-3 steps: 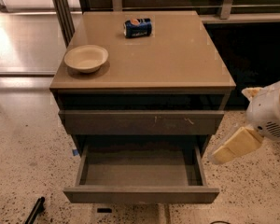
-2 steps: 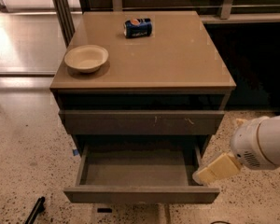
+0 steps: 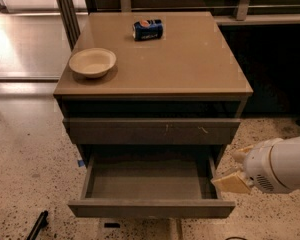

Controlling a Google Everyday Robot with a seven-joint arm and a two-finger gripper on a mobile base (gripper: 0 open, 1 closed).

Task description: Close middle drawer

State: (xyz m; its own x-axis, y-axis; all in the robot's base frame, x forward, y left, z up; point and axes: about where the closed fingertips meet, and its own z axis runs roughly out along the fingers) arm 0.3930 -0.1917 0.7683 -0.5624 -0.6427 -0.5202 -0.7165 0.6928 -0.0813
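The middle drawer point(image 3: 150, 208) is pulled far out of the grey-brown cabinet point(image 3: 190, 69). Its plain grey inside point(image 3: 147, 179) holds nothing, and its flat front faces me low in the view. Above it sits a wider drawer front with pale scratch marks point(image 3: 152, 130), pushed in. My gripper point(image 3: 235, 168) is on a white arm coming in from the right. It hangs just outside the open drawer's right side wall, near its front corner. Its two tan fingers stand apart with nothing between them.
A cream bowl point(image 3: 92, 62) stands on the cabinet top at the left. A blue soda can point(image 3: 148, 29) lies on its side at the back. Speckled floor surrounds the cabinet. A black object point(image 3: 37, 223) lies on the floor at the lower left.
My arm has moved down, from off the cabinet's right side to right beside the open drawer's right front corner. The drawer has not moved.
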